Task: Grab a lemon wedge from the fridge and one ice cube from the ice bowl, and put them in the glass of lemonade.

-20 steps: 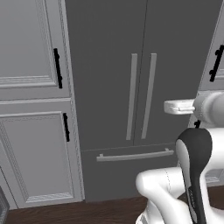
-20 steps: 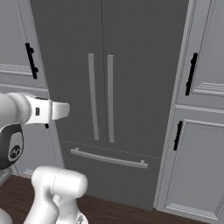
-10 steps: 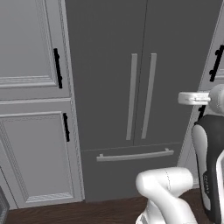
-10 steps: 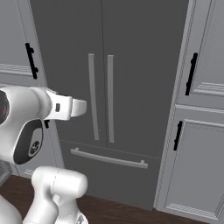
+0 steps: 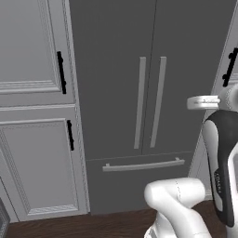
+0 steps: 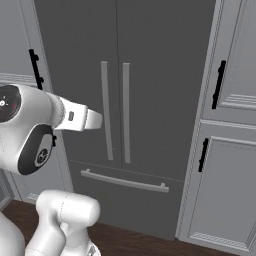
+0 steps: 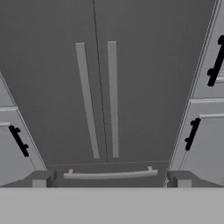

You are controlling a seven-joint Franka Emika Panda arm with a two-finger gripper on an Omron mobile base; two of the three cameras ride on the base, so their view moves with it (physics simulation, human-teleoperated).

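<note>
Fridge [image 7: 131, 87]: shut, doors likely heavy and stiff; grasp rigid bar handle [image 7: 113, 98] at 12 o'clock; jaws [image 7: 111, 180] spread open, empty.

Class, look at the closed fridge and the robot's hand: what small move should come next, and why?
Probably reach forward toward one of the vertical door handles. Both doors of the fridge are shut, so the lemon wedge inside cannot be reached, and the gripper, jaws apart and empty, faces the handles from some way off.
</note>
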